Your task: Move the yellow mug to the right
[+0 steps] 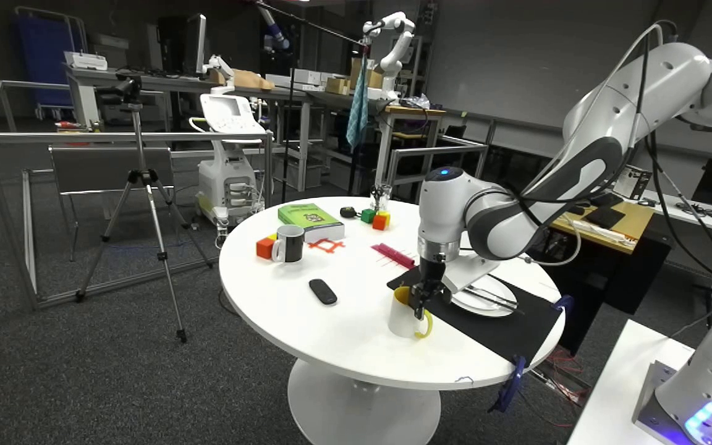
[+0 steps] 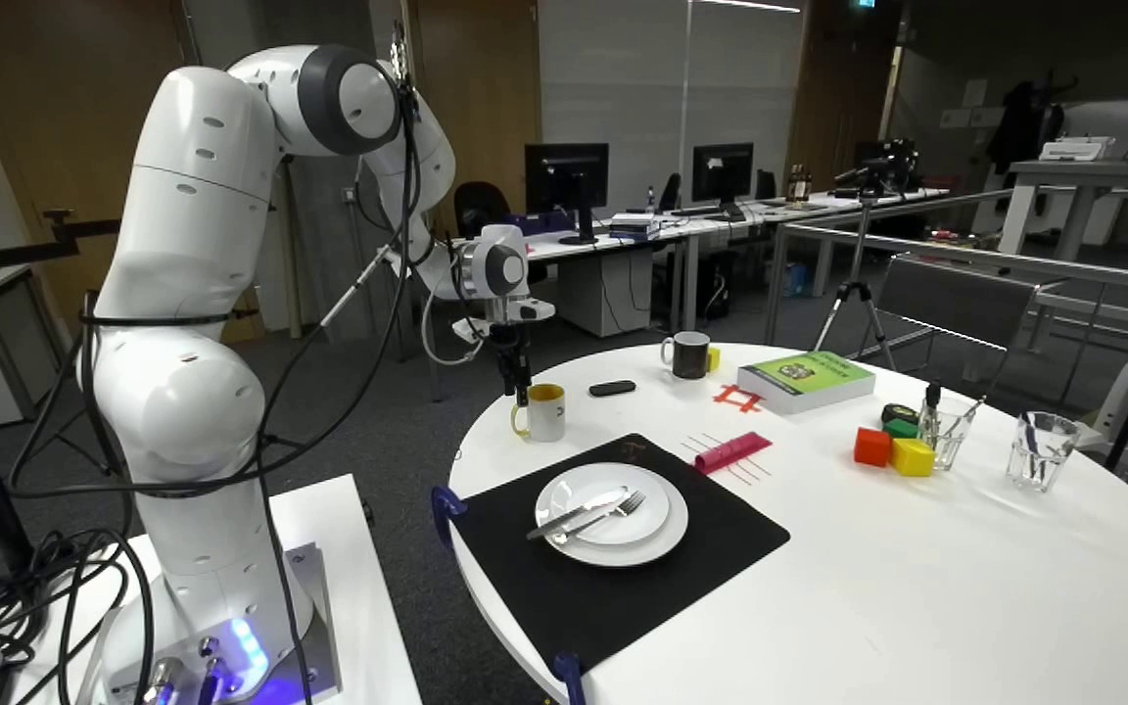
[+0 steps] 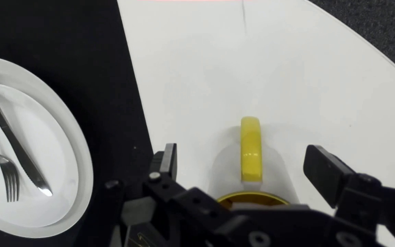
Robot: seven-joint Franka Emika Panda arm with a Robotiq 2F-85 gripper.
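Wrist view's got the white table (image 3: pixel 303 75), then the black mat (image 3: pixel 81 51), then the gripper (image 3: pixel 242 157), fingers (image 3: pixel 324 173) spread pretty wide, and finally the white-and-yellow mug (image 3: pixel 274 175) standing upright on the table near the mat, handle (image 3: pixel 251 151) between those fingers.

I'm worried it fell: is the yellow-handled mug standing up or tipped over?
Standing up: in both exterior views the mug sits base-down on the table, its mouth on top.
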